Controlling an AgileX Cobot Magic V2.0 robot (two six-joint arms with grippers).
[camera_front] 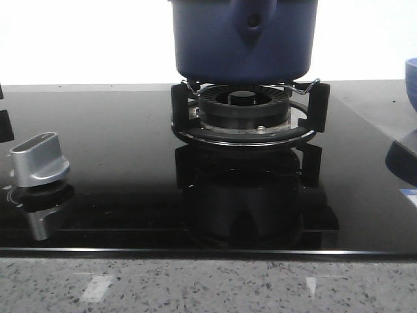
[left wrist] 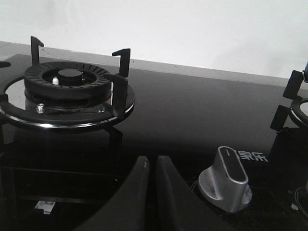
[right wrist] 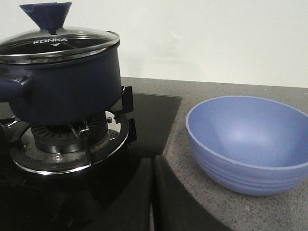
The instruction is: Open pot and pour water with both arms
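— Fingers first: the left gripper [left wrist: 150,166] has its black tips pressed together on nothing, low over the glass hob [left wrist: 192,110] between a bare burner [left wrist: 67,84] and a silver knob [left wrist: 226,178]. And the right?

— Right gripper [right wrist: 151,166] likewise clenched and empty, hanging over the hob's edge, with the pot [right wrist: 62,82] to one side and a blue bowl [right wrist: 248,144] on the stone counter to the other.

— So the pot sits on its burner stand, glass lid [right wrist: 57,43] on?

— Yes. Metal, and likely heavy if filled, so stiff but weighty. I'd pinch the lid by its blue cone knob [right wrist: 45,14]; glass is fragile. The handle stub [camera_front: 251,23] looks smooth, probably slippery; grip it squarely.
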